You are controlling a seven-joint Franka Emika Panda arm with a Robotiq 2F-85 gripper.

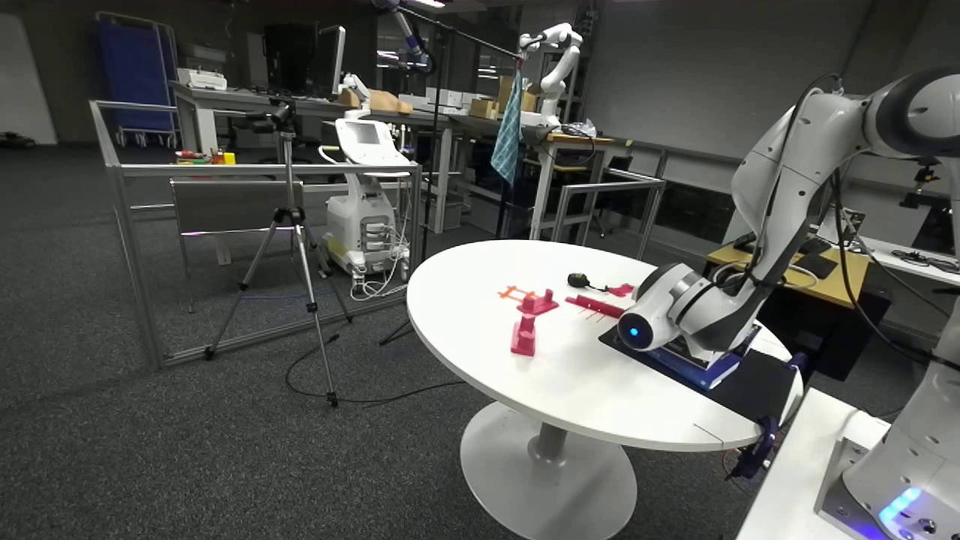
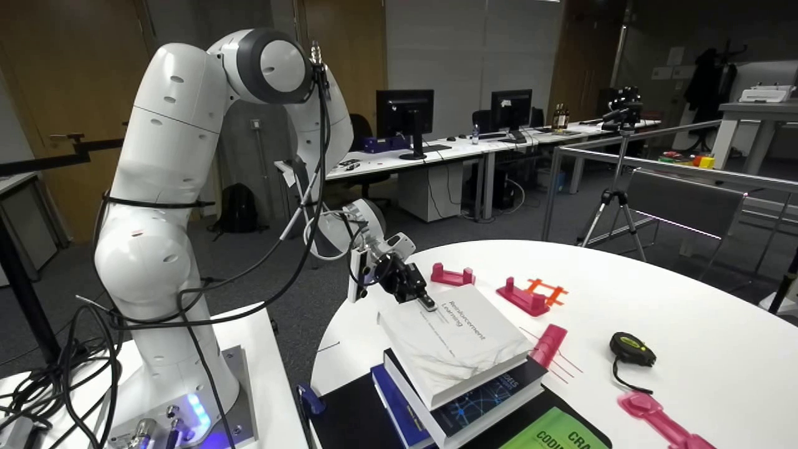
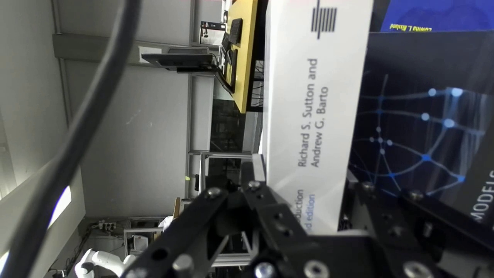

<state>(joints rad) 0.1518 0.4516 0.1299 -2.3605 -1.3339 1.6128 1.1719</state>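
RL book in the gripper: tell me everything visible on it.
The Reinforcement Learning book is thick, white and closed, apparently paper, its cover facing up with dark title lettering and faint grey streaks. Its spine names Richard S. Sutton and Andrew G. Barto. The gripper clamps it at the spine edge; a dark book lies beneath, contact unclear.

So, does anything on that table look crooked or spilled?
Crooked, yes: the white book held in the gripper doesn't line up with the dark book below it, and the blue book pokes out underneath at one side. I see nothing spilled.
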